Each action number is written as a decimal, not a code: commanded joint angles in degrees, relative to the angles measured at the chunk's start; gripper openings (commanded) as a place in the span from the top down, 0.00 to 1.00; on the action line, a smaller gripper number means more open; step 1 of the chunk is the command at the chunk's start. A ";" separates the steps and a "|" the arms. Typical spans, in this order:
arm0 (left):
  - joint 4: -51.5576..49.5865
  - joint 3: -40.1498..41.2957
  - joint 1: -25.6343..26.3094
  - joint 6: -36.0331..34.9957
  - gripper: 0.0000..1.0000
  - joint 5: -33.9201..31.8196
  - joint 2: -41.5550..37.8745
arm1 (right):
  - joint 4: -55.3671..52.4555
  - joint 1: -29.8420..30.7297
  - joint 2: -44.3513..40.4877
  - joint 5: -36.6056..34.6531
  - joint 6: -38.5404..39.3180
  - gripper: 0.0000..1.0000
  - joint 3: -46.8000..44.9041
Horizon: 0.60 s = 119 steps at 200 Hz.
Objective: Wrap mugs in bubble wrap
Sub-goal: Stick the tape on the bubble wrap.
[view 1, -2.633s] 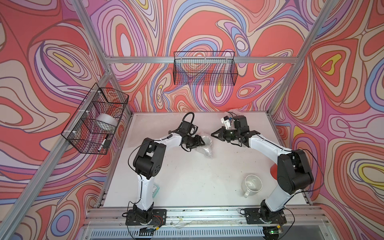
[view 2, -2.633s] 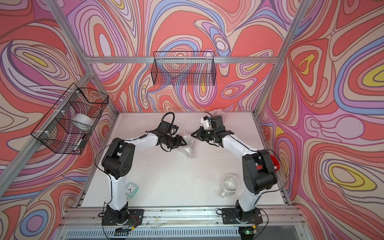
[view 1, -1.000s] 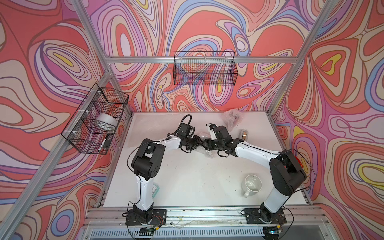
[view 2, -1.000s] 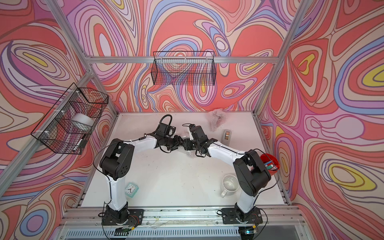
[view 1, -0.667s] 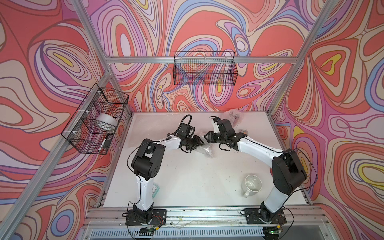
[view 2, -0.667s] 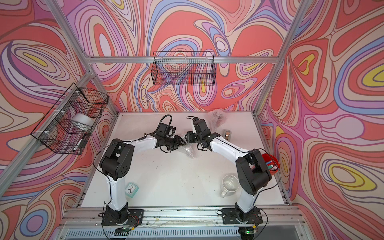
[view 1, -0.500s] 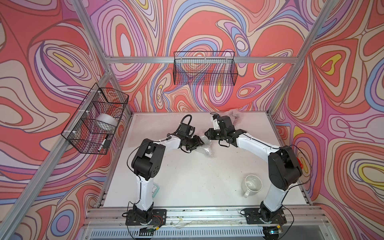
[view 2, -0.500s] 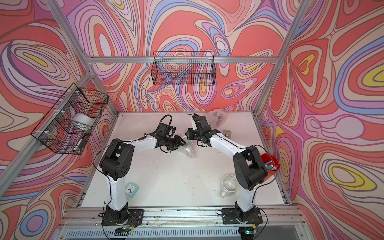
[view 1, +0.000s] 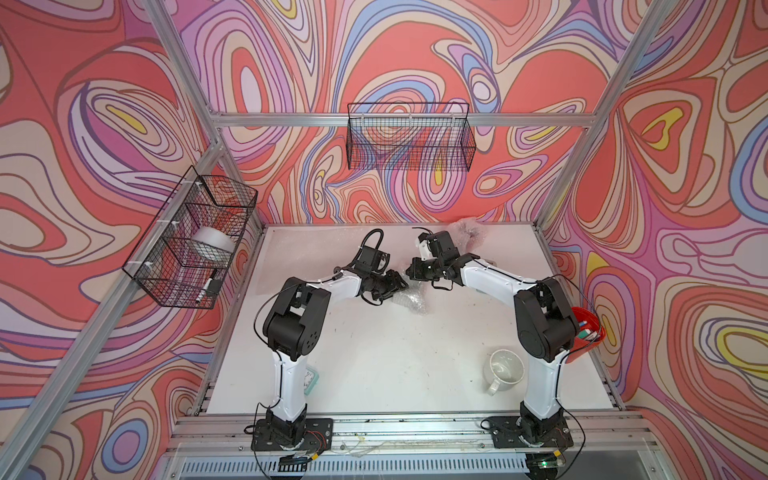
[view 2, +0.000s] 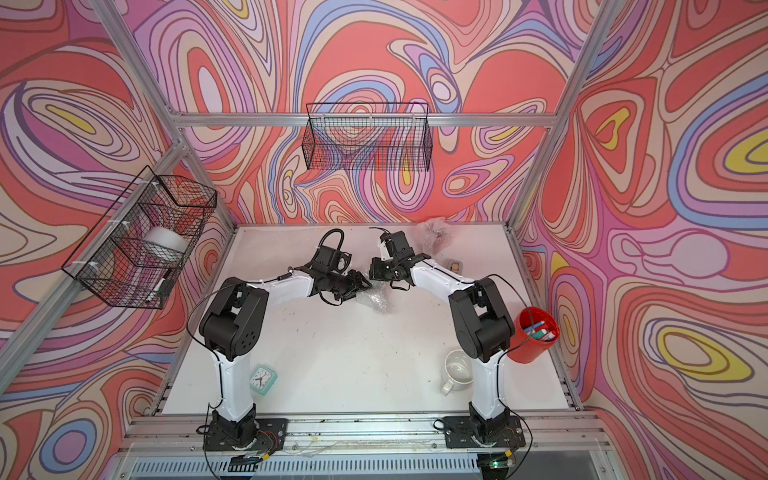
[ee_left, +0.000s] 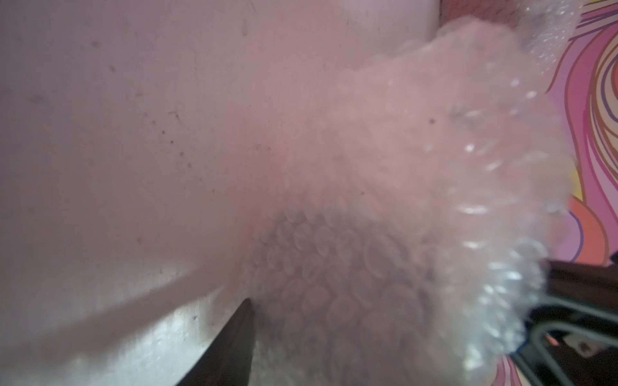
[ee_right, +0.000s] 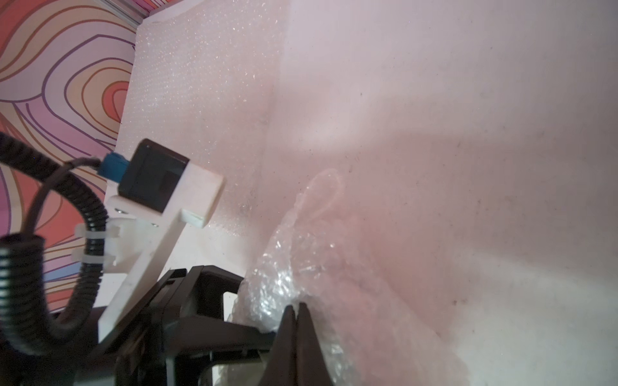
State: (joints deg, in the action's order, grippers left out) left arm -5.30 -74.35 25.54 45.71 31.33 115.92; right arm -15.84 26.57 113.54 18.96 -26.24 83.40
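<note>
My left gripper (view 1: 400,284) (view 2: 362,285) holds a crumpled bundle of bubble wrap (view 1: 413,297) (view 2: 380,300) low over the table's middle back. The bundle fills the left wrist view (ee_left: 384,234), where one dark finger (ee_left: 234,347) shows beside it; what is inside stays hidden. My right gripper (view 1: 410,271) (view 2: 374,273) (ee_right: 296,309) faces the left one, its jaws pressed together on the bundle's edge (ee_right: 277,284). A bare white mug (view 1: 505,368) (view 2: 459,368) stands at the front right. A second wrapped bundle (view 1: 469,232) (view 2: 436,232) lies at the back.
A flat bubble wrap sheet (view 1: 307,257) (ee_right: 200,100) lies at the back left. A red cup with markers (view 2: 534,334) stands by the right arm's base, and a small clock (view 2: 262,378) by the left arm. Wire baskets (view 1: 409,139) hang on the walls, one holding a white roll (view 1: 210,245).
My right gripper has come down and a little closer to the left gripper, its jaws still shut at the bundle's edge. The left gripper has kept still with the bundle.
</note>
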 commanded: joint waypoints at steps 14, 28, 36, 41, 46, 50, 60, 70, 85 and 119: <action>-5.14 1.66 0.24 -0.74 0.45 -2.03 1.95 | 5.78 -1.06 -2.46 1.91 0.40 1.00 -2.18; -5.07 1.59 0.30 -0.71 0.45 -1.94 1.95 | 6.34 -1.47 -2.18 1.14 0.08 1.00 -1.95; -5.16 1.57 0.30 -0.71 0.45 -1.92 1.90 | 6.05 -1.86 -1.58 0.63 -0.12 1.00 -1.62; -5.25 1.57 0.29 -0.71 0.45 -1.98 1.90 | 5.86 -1.95 -1.22 0.17 -0.26 0.99 -1.37; -5.25 1.64 0.30 -0.72 0.45 -1.98 1.78 | 5.23 -2.05 -0.77 -0.78 -0.30 1.00 -1.20; -5.25 1.66 0.31 -0.66 0.45 -1.98 1.80 | 4.53 -2.10 -0.36 -1.67 -0.36 1.00 -0.95; -5.33 1.66 0.31 -0.70 0.45 -2.06 1.73 | 2.94 -2.11 0.57 -4.76 -0.32 1.00 -0.54; -5.36 1.66 0.32 -0.61 0.45 -2.06 1.72 | 1.31 -2.29 1.90 -6.34 -0.33 1.00 0.01; -5.36 1.83 0.29 -0.49 0.45 -2.14 1.59 | -2.43 -2.36 3.91 -6.30 0.08 1.00 1.84; -5.36 2.00 0.31 -0.45 0.45 -2.09 1.60 | 3.64 -2.33 -2.95 -2.56 1.30 0.97 -3.56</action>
State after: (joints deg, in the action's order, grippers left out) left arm -5.41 -74.35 25.56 45.69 31.44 115.92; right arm -13.21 24.53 114.89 16.10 -26.30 83.44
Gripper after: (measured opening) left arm 0.551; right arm 0.040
